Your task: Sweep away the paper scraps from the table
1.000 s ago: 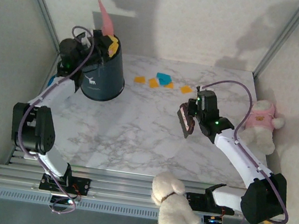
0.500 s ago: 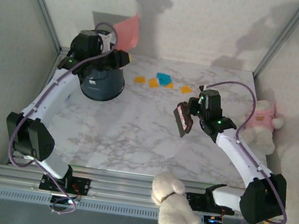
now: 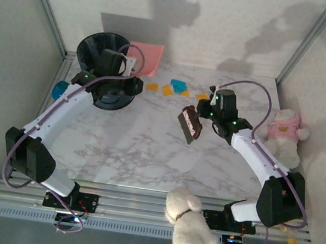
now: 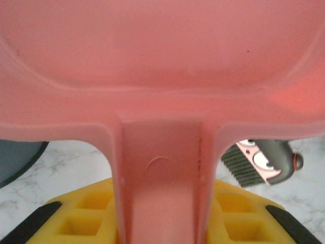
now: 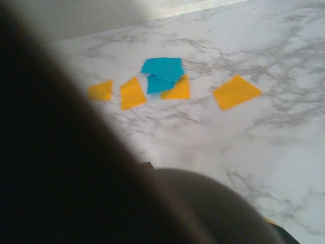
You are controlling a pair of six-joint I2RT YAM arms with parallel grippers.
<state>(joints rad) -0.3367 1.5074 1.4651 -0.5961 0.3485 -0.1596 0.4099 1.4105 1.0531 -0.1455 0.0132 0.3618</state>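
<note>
Several orange and teal paper scraps (image 3: 169,88) lie in a row at the back middle of the marble table (image 3: 147,150); the right wrist view shows them as the scraps (image 5: 161,76) just ahead. My left gripper (image 3: 132,69) is shut on the handle of a pink dustpan (image 3: 145,57), held near the back wall left of the scraps. Its yellow fingers (image 4: 76,218) flank the dustpan handle (image 4: 161,193). My right gripper (image 3: 203,113) is shut on a small dark brush (image 3: 189,124), in front of and to the right of the scraps. The brush (image 4: 261,162) also appears beyond the dustpan.
A dark round bin (image 3: 106,68) stands at the back left, under my left arm. A blue-green round toy (image 3: 60,90) lies at the left edge. A pink-shirted plush (image 3: 285,136) sits at the right edge and a white plush (image 3: 188,222) on the front rail.
The left arm swung the dustpan from over the bin to the right, and it now lies flatter by the back wall. The right arm carried the brush left and back toward the scraps.
</note>
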